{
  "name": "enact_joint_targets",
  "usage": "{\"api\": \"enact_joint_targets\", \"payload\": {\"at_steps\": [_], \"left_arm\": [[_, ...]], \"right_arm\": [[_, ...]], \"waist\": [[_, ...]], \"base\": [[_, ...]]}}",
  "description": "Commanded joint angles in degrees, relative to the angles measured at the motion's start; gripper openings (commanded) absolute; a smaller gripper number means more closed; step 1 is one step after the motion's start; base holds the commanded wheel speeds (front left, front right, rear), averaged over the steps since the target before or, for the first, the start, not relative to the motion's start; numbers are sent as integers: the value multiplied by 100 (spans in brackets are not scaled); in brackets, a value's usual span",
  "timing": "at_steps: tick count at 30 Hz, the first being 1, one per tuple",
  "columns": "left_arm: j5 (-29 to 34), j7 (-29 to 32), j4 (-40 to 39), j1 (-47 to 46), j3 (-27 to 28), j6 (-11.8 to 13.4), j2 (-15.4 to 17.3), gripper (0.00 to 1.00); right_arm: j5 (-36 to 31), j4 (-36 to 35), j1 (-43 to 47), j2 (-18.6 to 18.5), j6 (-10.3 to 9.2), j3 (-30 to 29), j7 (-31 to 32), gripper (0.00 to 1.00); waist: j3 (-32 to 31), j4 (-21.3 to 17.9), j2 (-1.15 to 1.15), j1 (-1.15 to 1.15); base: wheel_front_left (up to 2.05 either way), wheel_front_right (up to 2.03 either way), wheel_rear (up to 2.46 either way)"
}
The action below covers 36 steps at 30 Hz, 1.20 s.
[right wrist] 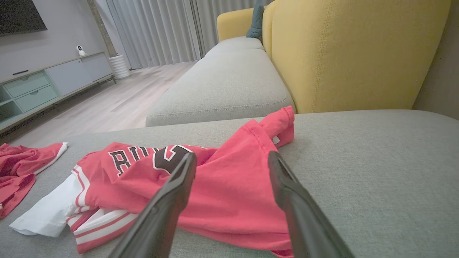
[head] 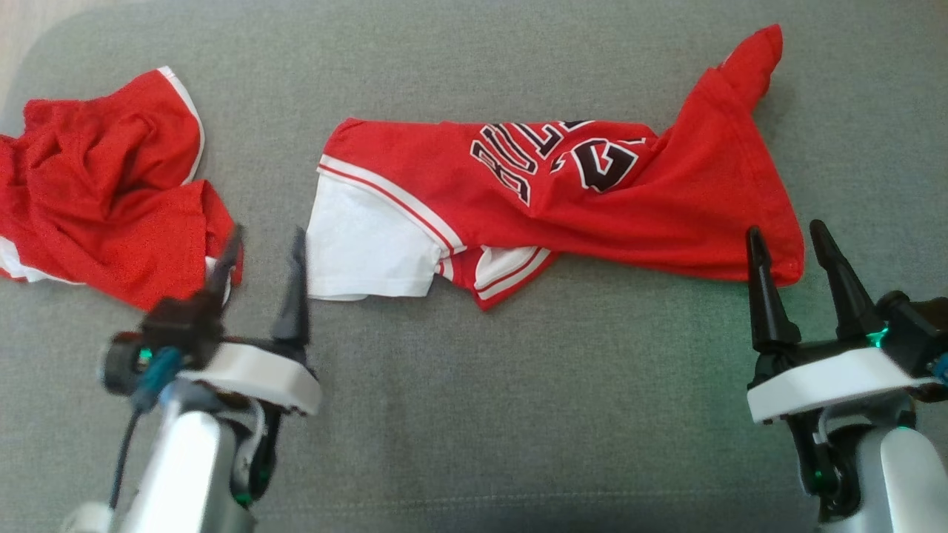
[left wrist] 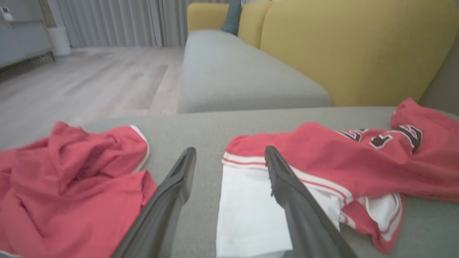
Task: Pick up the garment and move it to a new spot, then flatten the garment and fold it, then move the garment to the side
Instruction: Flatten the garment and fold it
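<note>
— Across the grey cushion (head: 474, 414), from the head camera: saw what of the jersey?
— Saw the jersey (head: 666, 200) lying rumpled from centre out toward 2 o'clock, red with black lettering, its white panel (head: 363, 237) at the 9 o'clock end. Noted a second red garment (head: 104, 200) bunched at 9 o'clock, apart from the jersey.
— And the grippers there?
— Found the left gripper (head: 266, 235) at 8 o'clock, fingers spread wide and empty, tips between the two garments, just beside the white panel. Found the right gripper (head: 785, 229) at 4 o'clock, likewise spread and empty, tips at the jersey's near hem; could not tell whether touching.
— From the left wrist camera?
— Looked along the left gripper (left wrist: 229, 149), agape, holding nothing, one finger over bare cushion, the other over the white panel. Placed the jersey (left wrist: 322, 157) at 3 o'clock and the second red garment at 8 o'clock. Made out a yellow backrest (left wrist: 358, 46) toward 1 o'clock, wooden floor (left wrist: 89, 82) and grey curtains (left wrist: 118, 21) toward 10 and 11 o'clock.
— From the right wrist camera?
— Looked along the right gripper (right wrist: 231, 154), fingers wide apart, gripping nothing. Saw the jersey (right wrist: 233, 193) lying beneath and between them, stretching off toward 9 o'clock. Spotted a low cabinet (right wrist: 53, 79) at 10 o'clock.
</note>
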Motion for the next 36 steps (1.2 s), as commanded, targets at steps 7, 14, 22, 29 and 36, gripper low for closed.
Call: {"api": "enact_joint_targets", "payload": {"at_steps": [7, 14, 22, 29, 36], "left_arm": [[-489, 1216, 498, -336, 10, -342, 119, 100], [-771, 1869, 918, -470, 144, -273, 152, 100], [-936, 2209, 1014, -478, 167, -238, 170, 100], [-971, 2319, 995, -489, 108, -283, 220, 0], [-962, 2198, 893, -545, 76, -264, 237, 0]], "right_arm": [[28, -172, -129, -13, -4, 196, 8, 100], [68, -93, -159, -9, -4, 177, -23, 100], [132, -45, -151, -8, -4, 97, -32, 100], [146, 139, -87, -8, -4, -21, 141, 100], [168, 617, -76, -79, -4, -419, 270, 100]], "waist": [[189, -66, 0, 0], [333, -145, 0, 0], [386, -168, 0, 0], [404, -185, 0, 0], [488, -150, 0, 0]], "base": [[0, 0, 0], [0, 0, 0], [0, 0, 0], [0, 0, 0], [0, 0, 0]]}}
